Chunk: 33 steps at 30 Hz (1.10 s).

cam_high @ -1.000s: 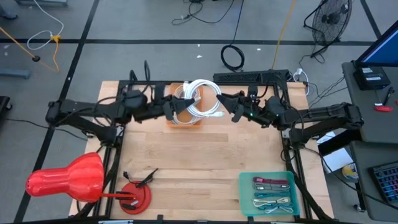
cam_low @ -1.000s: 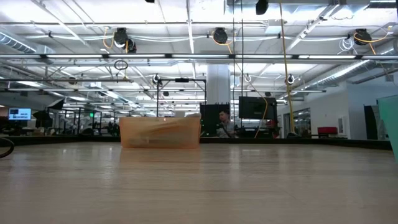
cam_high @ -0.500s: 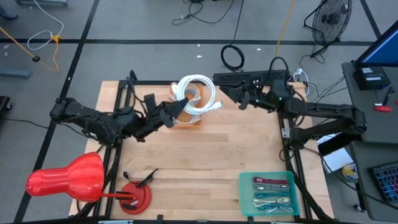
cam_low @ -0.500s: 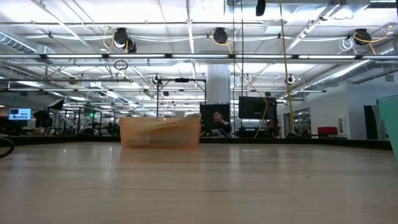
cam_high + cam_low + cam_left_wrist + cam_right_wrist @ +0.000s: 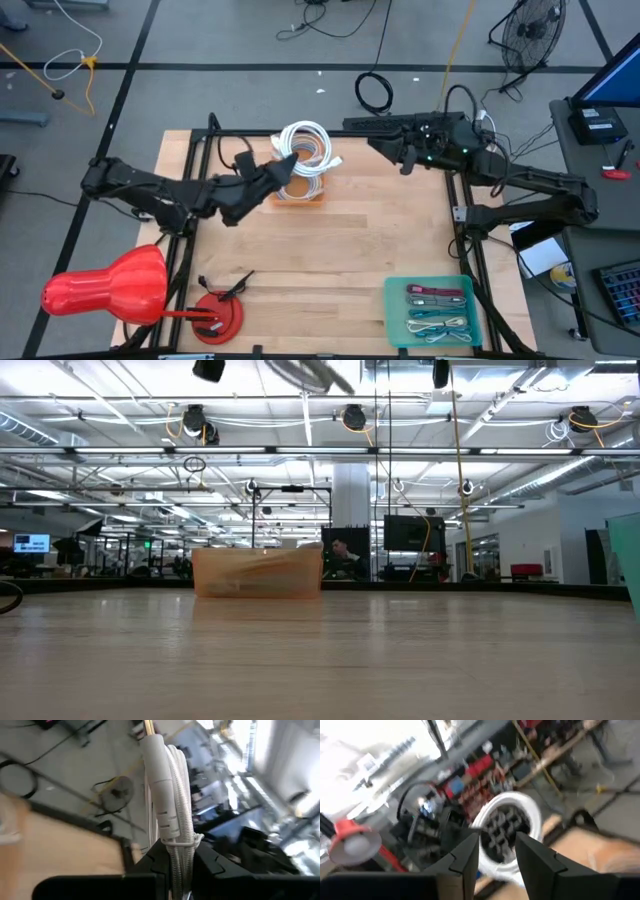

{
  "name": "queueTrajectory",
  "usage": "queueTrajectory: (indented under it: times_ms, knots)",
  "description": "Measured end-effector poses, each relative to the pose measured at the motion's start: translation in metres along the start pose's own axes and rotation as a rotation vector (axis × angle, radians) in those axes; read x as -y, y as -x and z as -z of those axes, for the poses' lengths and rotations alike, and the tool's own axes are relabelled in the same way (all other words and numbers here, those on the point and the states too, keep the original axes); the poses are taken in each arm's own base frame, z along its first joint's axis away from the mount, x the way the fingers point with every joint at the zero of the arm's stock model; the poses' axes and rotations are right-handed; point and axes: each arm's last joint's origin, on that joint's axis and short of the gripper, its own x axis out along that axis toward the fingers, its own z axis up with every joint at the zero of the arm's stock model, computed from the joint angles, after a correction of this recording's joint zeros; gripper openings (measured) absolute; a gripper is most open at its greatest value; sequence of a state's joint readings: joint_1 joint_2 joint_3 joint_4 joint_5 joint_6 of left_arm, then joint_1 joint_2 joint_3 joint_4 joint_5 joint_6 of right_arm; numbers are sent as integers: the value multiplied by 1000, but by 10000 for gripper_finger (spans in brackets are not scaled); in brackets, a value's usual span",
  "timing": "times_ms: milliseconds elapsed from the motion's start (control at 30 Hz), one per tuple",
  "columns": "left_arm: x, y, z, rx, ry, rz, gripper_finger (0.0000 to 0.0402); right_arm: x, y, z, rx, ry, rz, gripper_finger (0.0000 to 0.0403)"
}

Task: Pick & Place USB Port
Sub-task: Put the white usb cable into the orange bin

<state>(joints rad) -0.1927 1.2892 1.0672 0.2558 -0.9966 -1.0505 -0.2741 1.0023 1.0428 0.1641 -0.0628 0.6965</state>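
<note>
Above the orange bin (image 5: 297,194), the left pincer (image 5: 284,168) pinches a white cable coil (image 5: 308,148); the right pincer (image 5: 385,148), fingers spread, holds nothing. Best lower it toward the orange bin, grip firm.

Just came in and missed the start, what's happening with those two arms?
The left hand is clamped on a coiled white cable and holds it in the air above the orange bin at the table's far edge. The right hand is open and empty, off to the coil's right. A teal tray of cables sits at the near right corner.
</note>
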Motion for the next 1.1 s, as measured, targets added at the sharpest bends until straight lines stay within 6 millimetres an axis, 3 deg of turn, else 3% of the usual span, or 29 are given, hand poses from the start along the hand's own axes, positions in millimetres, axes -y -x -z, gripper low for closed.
queueTrajectory:
  times_ms: [100, 200, 467, 633, 733, 867, 1100]
  knots:
    - [-10, -7, 0, 0, 8, -55, 38, 5, -2, 7, -77, -5, 25, 115]
    - [-2, -10, -7, 17, -70, 11, 38, 13, -6, 18, -183, -27, 61, 116]
    - [0, -14, -9, -43, -290, 83, 38, 48, -6, 39, -434, 13, 352, 143]
    - [-10, -19, 6, -109, -463, 52, 38, 48, -9, 34, -353, 65, 400, 142]
    - [-14, -26, 6, -68, -479, 11, 38, 49, -14, 29, -278, 85, 418, 146]
    - [-23, -44, 11, -38, -524, -53, 38, 60, -29, 29, -320, 107, 479, 153]
    - [-20, -74, 24, -70, -575, -75, 38, 74, -61, 33, -371, 115, 522, 187]
